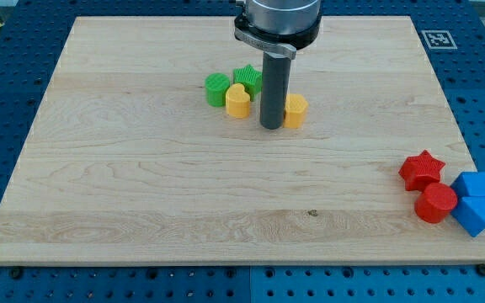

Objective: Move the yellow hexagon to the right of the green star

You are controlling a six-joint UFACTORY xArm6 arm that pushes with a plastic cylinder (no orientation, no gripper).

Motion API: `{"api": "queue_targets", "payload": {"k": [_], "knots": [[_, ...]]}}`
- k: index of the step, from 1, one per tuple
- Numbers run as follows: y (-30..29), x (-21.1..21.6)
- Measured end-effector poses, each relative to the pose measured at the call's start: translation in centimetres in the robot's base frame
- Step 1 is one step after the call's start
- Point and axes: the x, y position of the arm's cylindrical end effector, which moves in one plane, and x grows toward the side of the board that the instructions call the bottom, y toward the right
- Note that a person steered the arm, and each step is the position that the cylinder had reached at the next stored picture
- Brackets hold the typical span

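The yellow hexagon [295, 110] lies on the wooden board [141, 194] in the upper middle of the view. My tip [271, 126] stands just to its left, touching or almost touching it. The green star [248, 78] lies up and to the left of my tip, partly behind the rod. The yellow hexagon is to the lower right of the green star, with the rod between them. A second yellow block [237, 100], heart-like in shape, sits just below the green star, left of my tip.
A round green block [217, 88] sits left of the green star. At the view's lower right, near the board's edge, are a red star [420, 170], a round red block [435, 203] and two blue blocks [476, 184] [475, 215].
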Motion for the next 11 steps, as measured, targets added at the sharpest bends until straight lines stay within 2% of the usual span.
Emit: {"api": "queue_targets", "payload": {"k": [4, 11], "knots": [[0.6, 3.1], [3.2, -3.9]]}}
